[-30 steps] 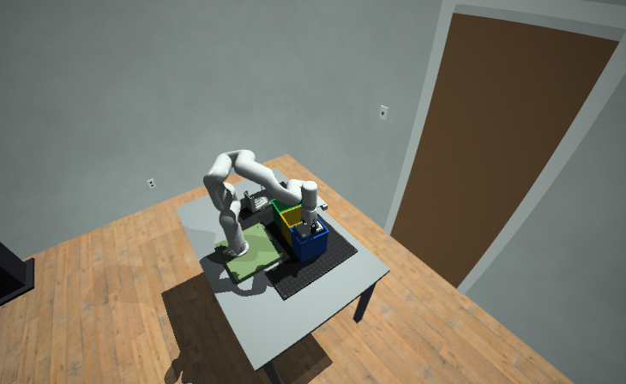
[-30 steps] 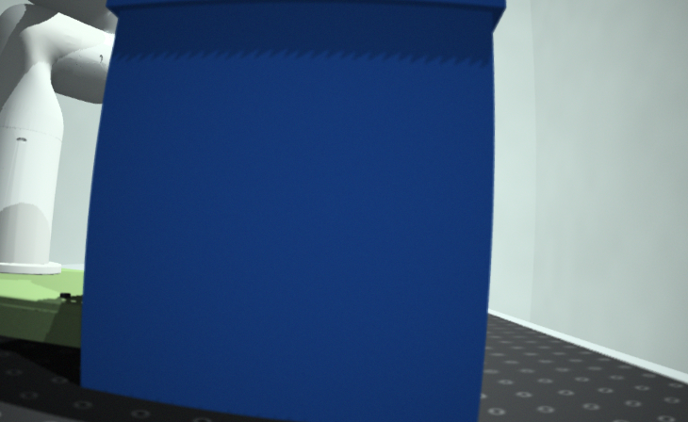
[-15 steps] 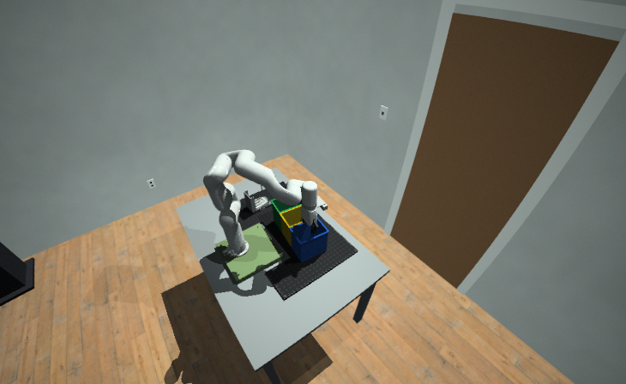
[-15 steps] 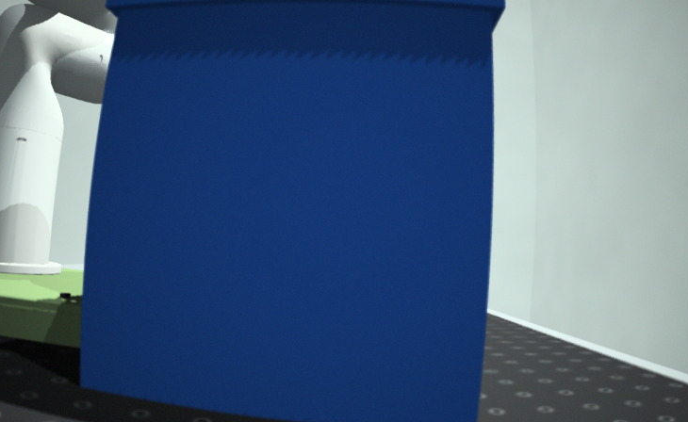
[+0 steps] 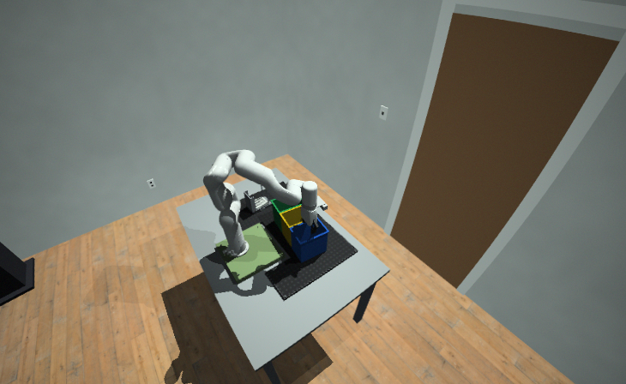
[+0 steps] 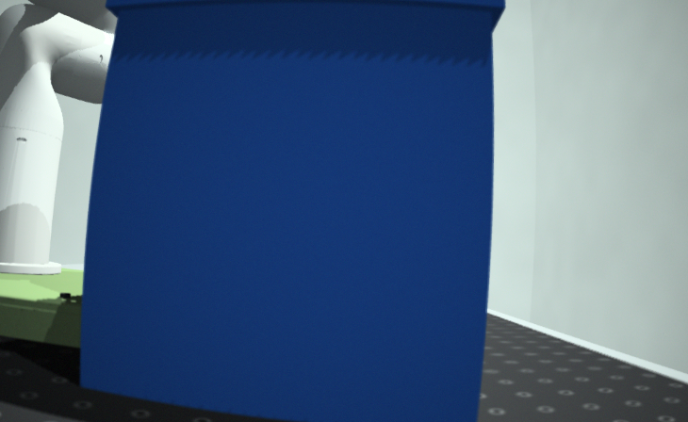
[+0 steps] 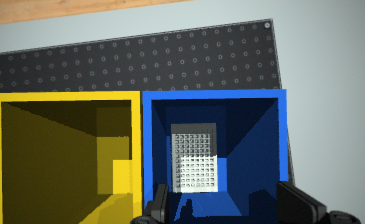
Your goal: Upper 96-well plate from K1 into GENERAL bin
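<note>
Above the blue bin (image 7: 282, 135), my claw (image 7: 228, 205) hangs spread to its full width, gripping nothing. The plate (image 7: 195, 159) lies deep inside that bin, against its left wall (dropping from above avoids nudging the yellow bin (image 7: 65, 96) alongside). Only the wrist view shows the plate; the exterior view shows just the bin's outer wall, upright on the surface (image 6: 572, 377).

Arm (image 5: 258, 174) over blue bin (image 5: 311, 243), fingers prob. above its rim.
</note>
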You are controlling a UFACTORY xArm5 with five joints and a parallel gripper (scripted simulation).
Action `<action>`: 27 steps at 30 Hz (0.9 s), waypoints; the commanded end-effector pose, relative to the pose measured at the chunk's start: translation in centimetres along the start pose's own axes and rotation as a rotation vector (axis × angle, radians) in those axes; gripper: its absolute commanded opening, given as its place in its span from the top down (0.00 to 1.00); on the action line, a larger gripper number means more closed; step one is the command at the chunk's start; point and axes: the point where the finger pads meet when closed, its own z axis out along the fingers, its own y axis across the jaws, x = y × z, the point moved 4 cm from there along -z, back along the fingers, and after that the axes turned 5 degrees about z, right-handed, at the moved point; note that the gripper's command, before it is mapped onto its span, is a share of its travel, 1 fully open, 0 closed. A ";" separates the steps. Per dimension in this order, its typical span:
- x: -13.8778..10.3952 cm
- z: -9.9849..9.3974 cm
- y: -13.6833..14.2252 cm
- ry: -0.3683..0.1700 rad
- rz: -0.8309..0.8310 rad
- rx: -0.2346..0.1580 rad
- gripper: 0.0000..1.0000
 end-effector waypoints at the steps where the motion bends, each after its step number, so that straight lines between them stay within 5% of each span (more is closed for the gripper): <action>1: 0.1 -0.2 0.0 0.004 0.000 -0.002 0.00; 18: 0.1 -4.2 0.1 0.004 0.000 -0.002 0.00; 27: 0.1 -4.2 0.1 0.004 0.000 -0.002 0.00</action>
